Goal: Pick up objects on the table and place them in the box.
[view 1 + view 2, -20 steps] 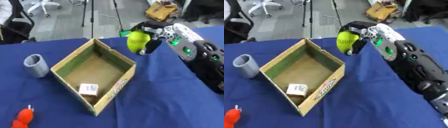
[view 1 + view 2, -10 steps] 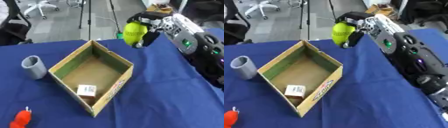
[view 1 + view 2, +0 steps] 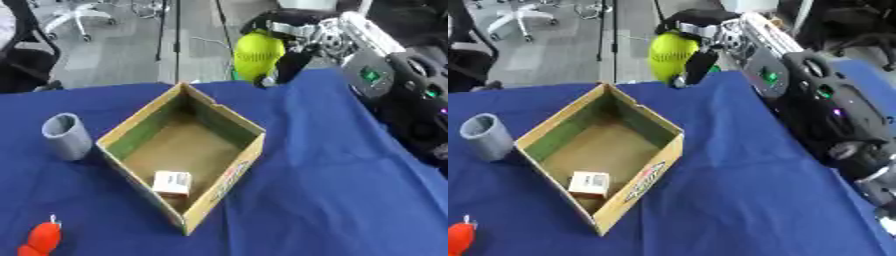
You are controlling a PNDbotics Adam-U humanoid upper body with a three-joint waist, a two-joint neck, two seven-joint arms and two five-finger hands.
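The counter (image 3: pixel 332 190), draped in blue cloth, fills most of what I can see. On it, left of centre, sits an open cardboard box (image 3: pixel 229 170), set askew, with a small white carton (image 3: pixel 172 182) already lying on its floor near the front corner. The robot's right arm reaches in from the upper right, and its right hand (image 3: pixel 293 37) is curled round a yellow-green ball (image 3: pixel 257 54), a dark finger running down the ball's right side. The ball hangs in the air high above the box's right corner, not yet over the opening. It looks light and fairly stiff, and being round and smooth it could roll out of a shallow hold, so a wrap round its widest part seems right. A grey cup (image 3: pixel 66 136) stands upright just left of the box. A small red thing (image 3: pixel 39 239) lies at the near left corner. The left hand is not visible.
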